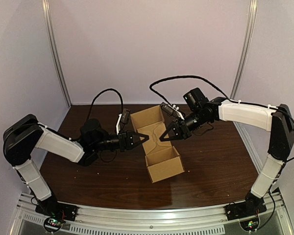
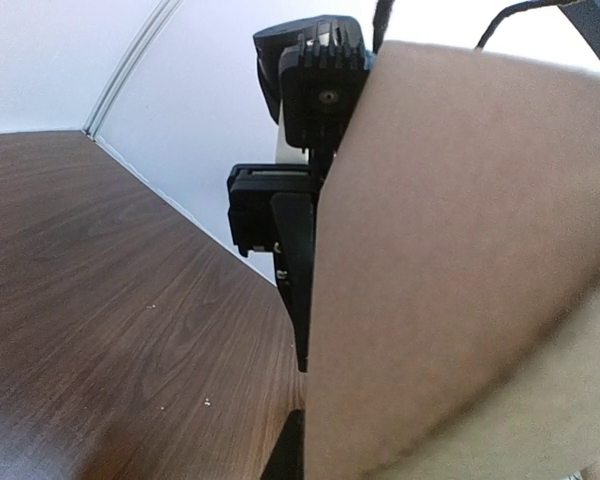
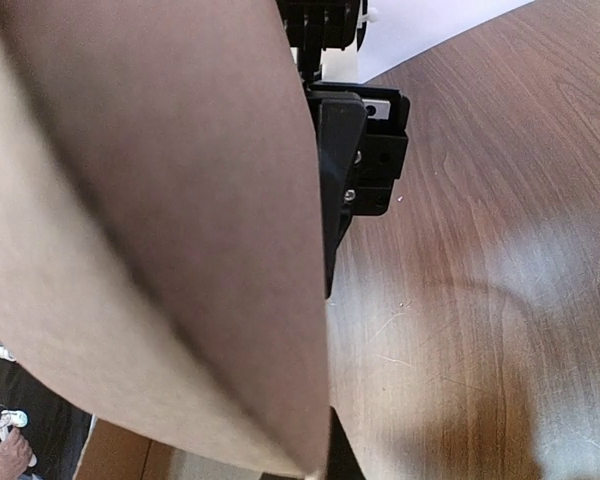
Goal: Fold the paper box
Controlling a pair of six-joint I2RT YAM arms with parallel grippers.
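Paper box — open top | left pincer, right pincer at opposite walls

A long brown cardboard box, open on top, is held up above the dark wooden surface, one end towards the back wall and the other towards the arms. The left hand reaches in from the left and meets the box's left wall about halfway along. The right hand meets the right wall opposite it. Black cables loop above both arms.
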